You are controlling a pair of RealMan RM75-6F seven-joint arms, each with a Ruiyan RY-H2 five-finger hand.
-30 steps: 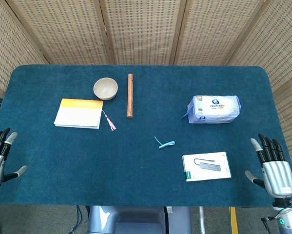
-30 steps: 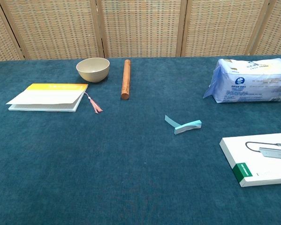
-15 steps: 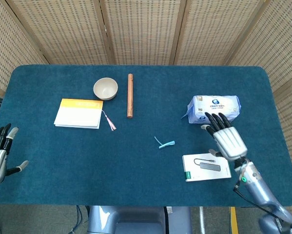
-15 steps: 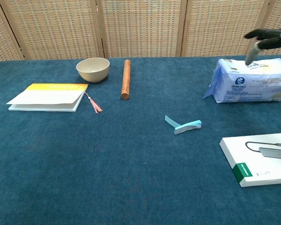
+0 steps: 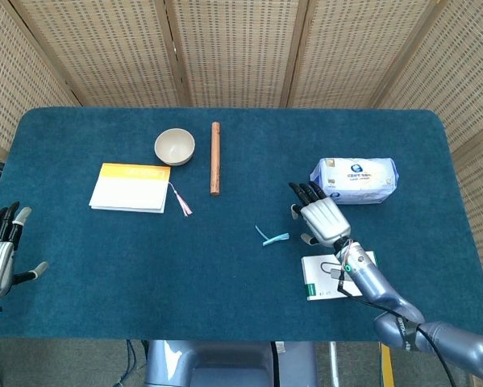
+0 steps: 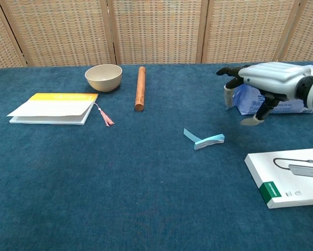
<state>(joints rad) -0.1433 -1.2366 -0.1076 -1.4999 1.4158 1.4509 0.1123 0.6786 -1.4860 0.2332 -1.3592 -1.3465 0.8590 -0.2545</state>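
Background only. My tabletop [image 5: 225, 266] is covered in dark teal felt-like cloth with rounded corners at 11 and 1 o'clock. Behind it, at 12 o'clock, stands a folding screen [image 5: 233, 48] of woven tan rattan panels in light wooden frames; it wraps round toward 9 and 3 o'clock, the side panels angled in. Same screen fills the top of my chest view [image 6: 156, 31], its wooden posts upright. Light is even and soft, no hard shadows. At 6 o'clock, under the tabletop edge, grey floor [image 5: 80, 363] with a yellow stripe [image 5: 384, 363] and a blue cable [image 5: 132, 359].
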